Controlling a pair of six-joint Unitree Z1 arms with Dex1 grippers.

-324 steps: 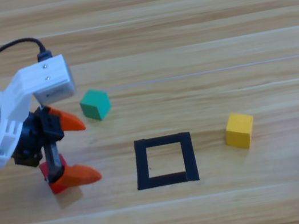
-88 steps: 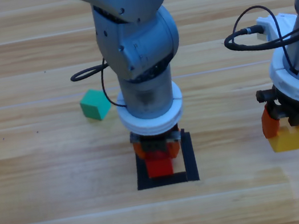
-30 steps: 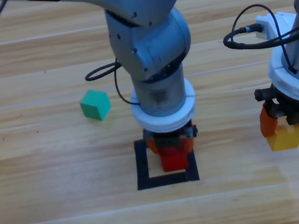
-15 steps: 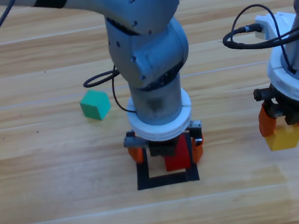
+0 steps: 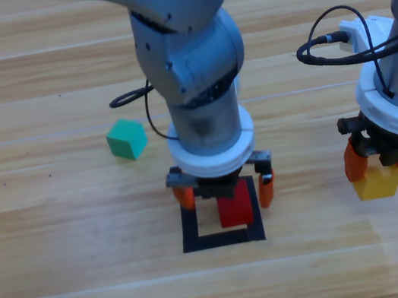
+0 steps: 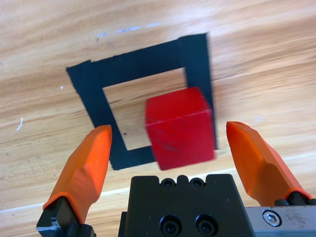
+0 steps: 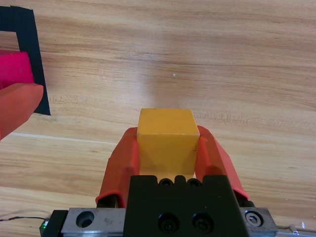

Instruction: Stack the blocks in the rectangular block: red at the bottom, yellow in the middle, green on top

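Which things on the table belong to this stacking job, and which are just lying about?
Job:
- red cube, set down inside the black tape rectangle
- yellow cube, held by the right gripper
- teal-green cube, lying on the wood
- left gripper, jaws open around the red cube

Lying about:
- nothing else shows on the wooden table
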